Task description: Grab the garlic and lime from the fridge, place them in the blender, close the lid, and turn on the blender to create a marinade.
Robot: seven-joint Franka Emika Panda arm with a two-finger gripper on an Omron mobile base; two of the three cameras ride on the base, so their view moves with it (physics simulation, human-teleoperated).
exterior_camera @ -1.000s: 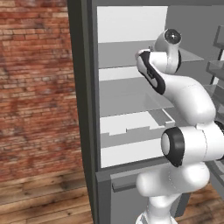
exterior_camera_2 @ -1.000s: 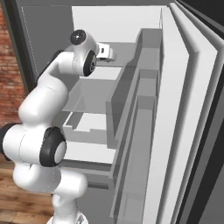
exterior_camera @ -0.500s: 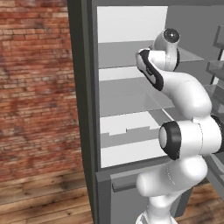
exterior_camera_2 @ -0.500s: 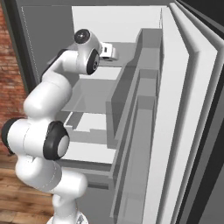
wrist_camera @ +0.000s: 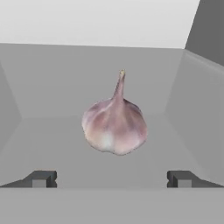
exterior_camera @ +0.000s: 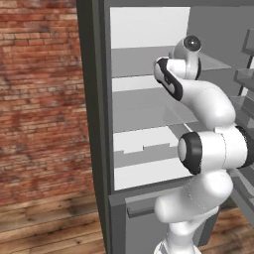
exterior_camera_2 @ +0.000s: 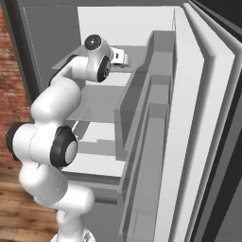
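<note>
The garlic, a whitish-pink bulb with a thin stem pointing up, rests on a pale shelf inside the fridge, straight ahead in the hand view. My gripper is open; its dark fingertips stand wide apart, short of the bulb and to either side of it, touching nothing. From the right base view the hand reaches onto the upper shelf of the fridge. The lime, the blender and the lid are out of view.
Grey walls enclose the shelf space around the garlic. The open fridge door with its stacked bins stands close on the right. Lower shelves lie under the arm. A brick wall and wooden floor are to the left.
The arm has stretched slightly deeper into the fridge, its elbow rising a little. The jaws stay open and the garlic has not been touched.
</note>
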